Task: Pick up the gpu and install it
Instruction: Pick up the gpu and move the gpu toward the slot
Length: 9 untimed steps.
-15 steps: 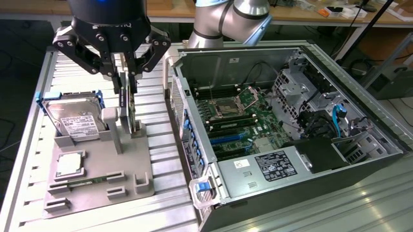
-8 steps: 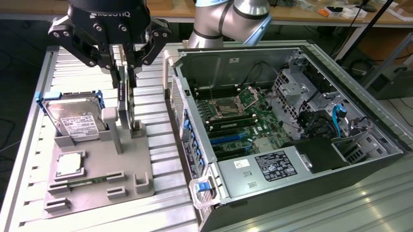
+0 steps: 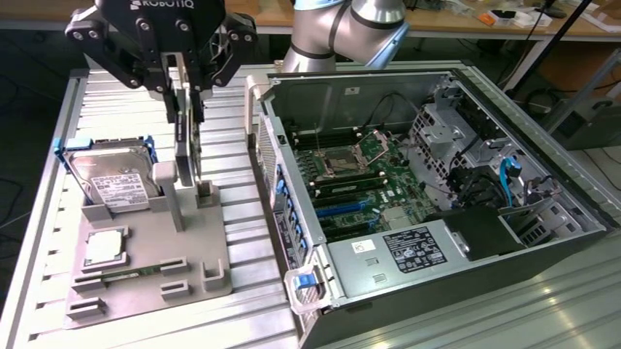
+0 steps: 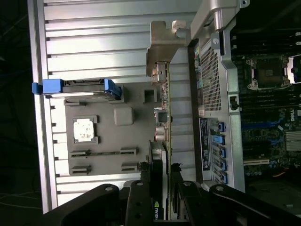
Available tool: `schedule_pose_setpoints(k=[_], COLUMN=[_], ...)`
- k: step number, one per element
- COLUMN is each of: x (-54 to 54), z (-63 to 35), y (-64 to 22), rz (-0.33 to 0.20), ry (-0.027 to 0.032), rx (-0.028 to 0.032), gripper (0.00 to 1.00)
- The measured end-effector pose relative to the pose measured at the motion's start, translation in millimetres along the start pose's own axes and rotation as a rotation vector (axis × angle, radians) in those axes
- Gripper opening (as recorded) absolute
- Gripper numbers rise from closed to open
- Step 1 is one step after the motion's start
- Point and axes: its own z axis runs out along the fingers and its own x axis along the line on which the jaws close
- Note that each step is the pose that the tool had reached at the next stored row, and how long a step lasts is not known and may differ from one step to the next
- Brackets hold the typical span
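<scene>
While I watch from my desk, the gpu [image 3: 187, 149] stands on edge in the upper left of the exterior view, a thin dark card running straight down from the gripper [image 3: 189, 102]. The gripper's two fingers are drawn in narrow and pinch the card's upper edge from both sides. The card's lower edge reaches the upright posts at the back of the grey holder plate [image 3: 209, 251]; I cannot tell whether it sits in their slot or hangs just clear of it. In the wrist view I see the gpu [image 4: 163, 127] edge-on, its silver end bracket [image 4: 162, 47] at the end far from the gripper [image 4: 159, 174], and the black fingers [image 4: 141, 188] pressed against either face of the card. Just to the exterior view's left of the card, a silver hard drive [image 3: 116, 182] with a white label leans in its own cradle on the plate, blue tabs at its ends. Lower in the frame lie a square processor chip [image 3: 104, 247] and then a narrow memory stick [image 3: 121, 275], each in its recess. The plate rests on a ribbed metal table [image 3: 126, 94]. On the exterior view's right, just beside the plate, an open computer case [image 3: 543, 240] lies on its side with the motherboard [image 3: 359, 182] exposed, and the silver robot arm [image 3: 339, 29] crosses the top centre of the frame
</scene>
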Motion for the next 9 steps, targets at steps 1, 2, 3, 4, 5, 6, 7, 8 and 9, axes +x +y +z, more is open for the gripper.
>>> schedule_pose_setpoints(k=[1, 2, 3, 4, 5, 6, 7, 8, 9], x=[0.0, -0.1, -0.1, -0.1, -0.1, -0.1, -0.1, -0.1, -0.1], z=[-0.8, -1.7, -2.4, -2.7, -3.3, -3.8, -3.9, -3.9, -3.9], y=[0.0, 0.1, 0.1, 0.2, 0.2, 0.2, 0.2, 0.2, 0.2], rz=[0.0, 0.0, 0.0, 0.0, 0.0, 0.0, 0.0, 0.0, 0.0], ry=[0.0, 0.0, 0.0001, 0.0, 0.0, 0.0, 0.0, 0.0, 0.0], rx=[0.0, 0.0001, 0.0001, 0.0001, 0.0001, 0.0, 0.0, 0.0, 0.0], gripper=[0.27, 0.27, 0.27, 0.27, 0.27, 0.27, 0.27, 0.27, 0.27])
